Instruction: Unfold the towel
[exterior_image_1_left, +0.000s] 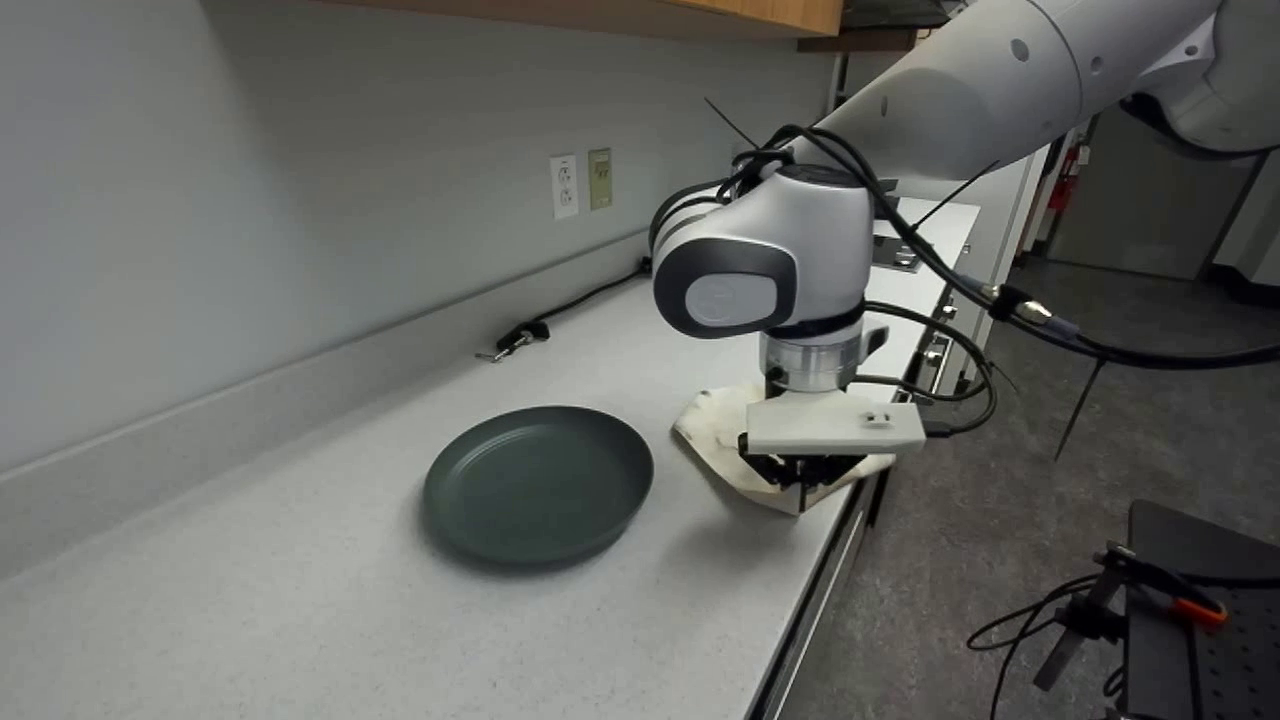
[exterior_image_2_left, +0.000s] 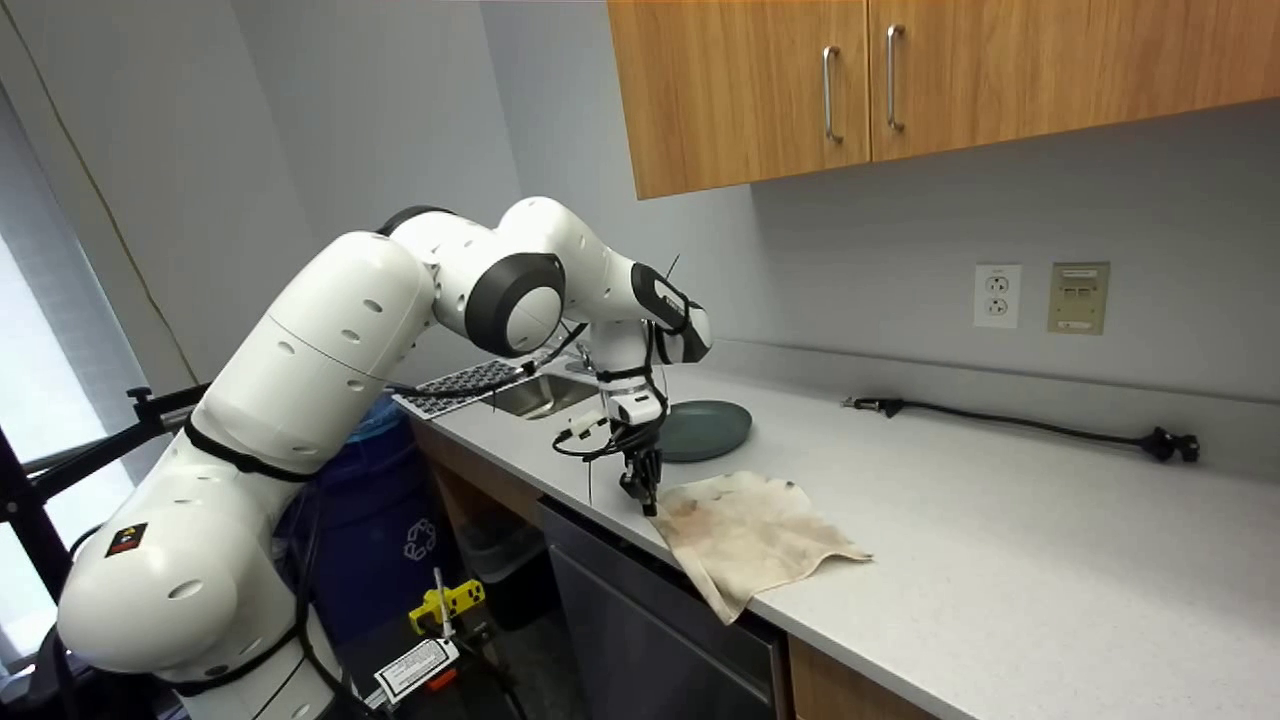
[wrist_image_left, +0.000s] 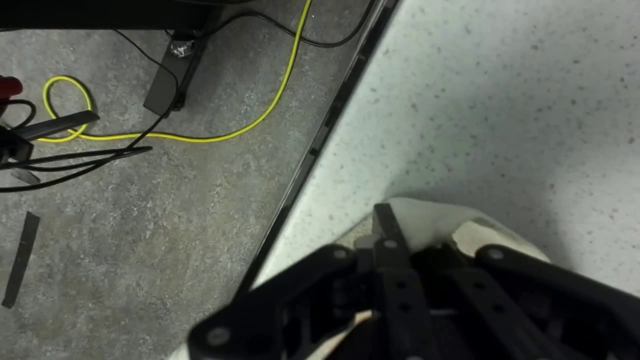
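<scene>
The towel (exterior_image_2_left: 750, 535), a beige cloth with faint brownish smudges, lies fairly spread out at the front of the counter. One of its corners droops over the front edge, and its surface is slightly rumpled. My gripper (exterior_image_2_left: 650, 508) points down at the towel's near-plate corner, jaws together with a bit of cloth pinched in them. In the wrist view a dark finger (wrist_image_left: 389, 225) presses against the pale towel edge (wrist_image_left: 425, 217); the cloth hides the tip of its partner. From the opposite side, the gripper (exterior_image_1_left: 803, 495) and camera housing cover much of the towel (exterior_image_1_left: 715, 425).
A round dark green plate (exterior_image_1_left: 540, 485) rests on the counter (exterior_image_1_left: 330, 580) close by the towel. A black cable (exterior_image_2_left: 1020, 425) lies along the back wall. The counter's front edge (wrist_image_left: 320, 135) drops to the floor right beside the gripper. A sink (exterior_image_2_left: 545, 395) is at the far end.
</scene>
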